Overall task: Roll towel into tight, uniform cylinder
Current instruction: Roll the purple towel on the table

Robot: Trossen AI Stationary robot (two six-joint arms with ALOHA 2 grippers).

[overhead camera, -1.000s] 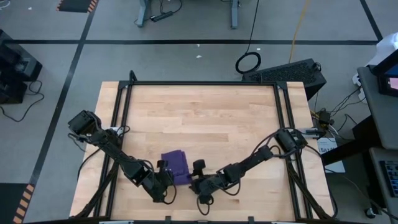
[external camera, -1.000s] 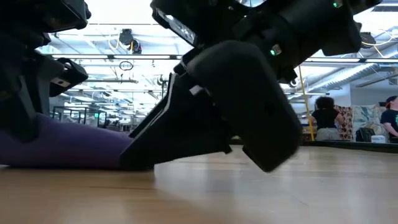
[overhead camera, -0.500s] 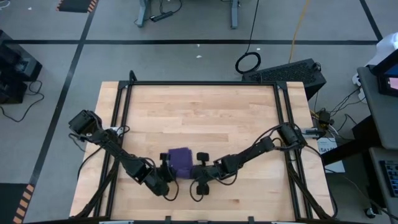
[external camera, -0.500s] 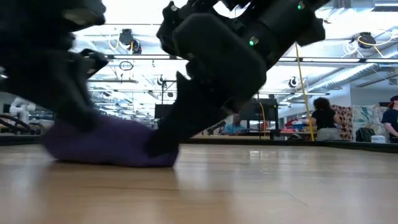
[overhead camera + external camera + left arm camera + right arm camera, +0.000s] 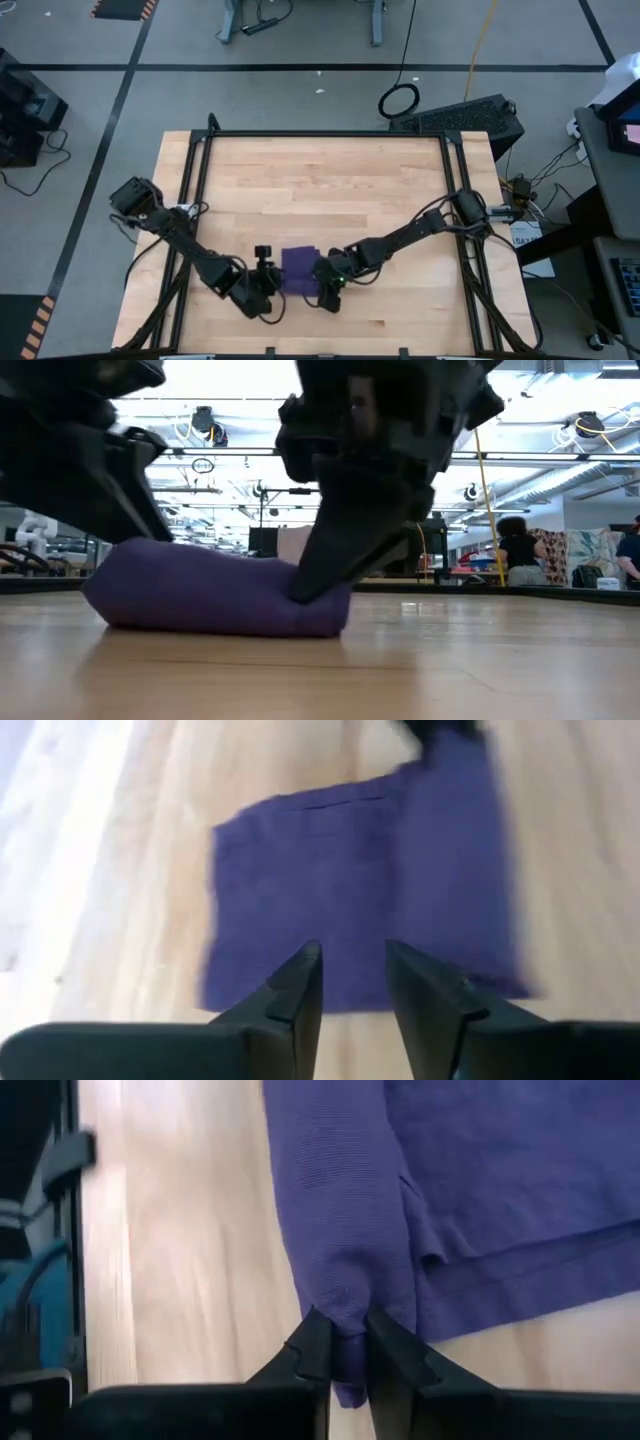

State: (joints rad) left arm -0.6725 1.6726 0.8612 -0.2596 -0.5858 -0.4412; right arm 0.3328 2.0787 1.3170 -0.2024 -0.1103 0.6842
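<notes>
Purple towel (image 5: 299, 269) is lying partly rolled near the front edge of the wooden tabletop (image 5: 330, 185), between the two arms; in the low view it is showing as a low, rounded bundle (image 5: 215, 589) resting on the wood. The right end effector (image 5: 342, 1342) is pinching the end of the rolled fold, its fingers closed tightly on the cloth, at the towel's right side. The left end effector (image 5: 352, 982) is hanging just beside the towel's left edge with its fingers parted a little, gripping nothing. Beyond the tabletop, a person (image 5: 520, 550) is standing far back in the room.
</notes>
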